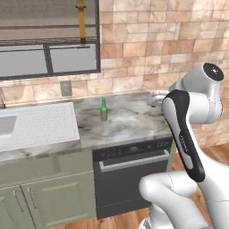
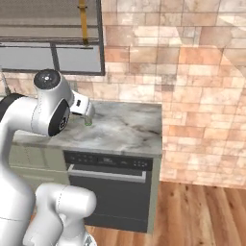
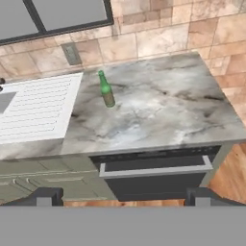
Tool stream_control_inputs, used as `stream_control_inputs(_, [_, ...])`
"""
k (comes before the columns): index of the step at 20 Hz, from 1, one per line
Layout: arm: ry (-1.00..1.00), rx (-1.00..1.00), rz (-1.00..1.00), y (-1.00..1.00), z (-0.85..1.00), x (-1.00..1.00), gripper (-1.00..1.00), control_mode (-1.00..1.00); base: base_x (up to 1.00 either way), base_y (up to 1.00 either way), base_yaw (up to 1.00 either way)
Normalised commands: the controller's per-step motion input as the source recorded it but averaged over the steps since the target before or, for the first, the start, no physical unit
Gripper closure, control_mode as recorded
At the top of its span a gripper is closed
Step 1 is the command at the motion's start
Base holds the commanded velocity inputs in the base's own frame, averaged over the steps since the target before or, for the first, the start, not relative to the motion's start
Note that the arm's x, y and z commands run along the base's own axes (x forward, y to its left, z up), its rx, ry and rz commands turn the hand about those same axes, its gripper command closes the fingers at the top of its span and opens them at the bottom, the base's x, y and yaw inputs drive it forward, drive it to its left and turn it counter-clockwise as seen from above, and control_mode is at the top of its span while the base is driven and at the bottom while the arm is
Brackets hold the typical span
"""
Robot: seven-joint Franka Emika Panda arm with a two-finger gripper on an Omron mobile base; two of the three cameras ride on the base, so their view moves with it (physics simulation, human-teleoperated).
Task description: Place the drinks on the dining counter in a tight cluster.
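Gripper (image 3: 123,198): hung released, tips set wide apart, nothing between them. Hovered above the front edge of the marble bench (image 3: 163,113) and looked down and forward across it.

Directly below the gripper: faced a dark dishwasher (image 3: 154,177) with a pale bar handle, built in under the bench top. Just past it, to the gripper's right: saw a strip of wood floor (image 3: 229,173).

Ahead and left of the gripper, well apart from it: found the slim dark green glass bottle (image 3: 105,90), upright on the marble. Stood alone, close beside the edge of the white ribbed drainboard (image 3: 41,113) without touching it. Same bottle (image 1: 103,110) in the left base view: upright, left of the white hand, clear of it. In the right base view: partly hidden behind the hand, so could not tell more there.

Farther left of the gripper: caught a corner of the sink basin (image 3: 6,102) at the drainboard's far side.

Beyond the bottle, at the far side of the bench: met a tan brick wall (image 3: 158,41) with a grey outlet plate (image 3: 72,54), and above that a dark-framed window (image 3: 57,14).
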Motion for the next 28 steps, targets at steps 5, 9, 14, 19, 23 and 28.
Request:
stream_control_inputs(5, [0.0, 0.0, 0.0, 0.0, 0.0, 0.0, -1.0, 1.0, 0.58, 0.62, -0.08])
stream_control_inputs(9, [0.0, 0.0, 0.0, 0.0, 0.0, 0.0, -1.0, 1.0, 0.96, 0.23, -0.06])
stream_control_inputs(14, [0.0, 0.0, 0.0, 0.0, 0.0, 0.0, -1.0, 1.0, 0.98, 0.02, -0.02])
stream_control_inputs(19, [0.0, 0.0, 0.0, 0.0, 0.0, 0.0, -1.0, 1.0, 0.02, 0.0, 0.0])
stream_control_inputs(23, [0.0, 0.0, 0.0, 0.0, 0.0, 0.0, -1.0, 1.0, 0.0, 0.0, 0.0])
stream_control_inputs(28, [0.0, 0.0, 0.0, 0.0, 0.0, 0.0, -1.0, 1.0, 0.0, 0.0, 0.0])
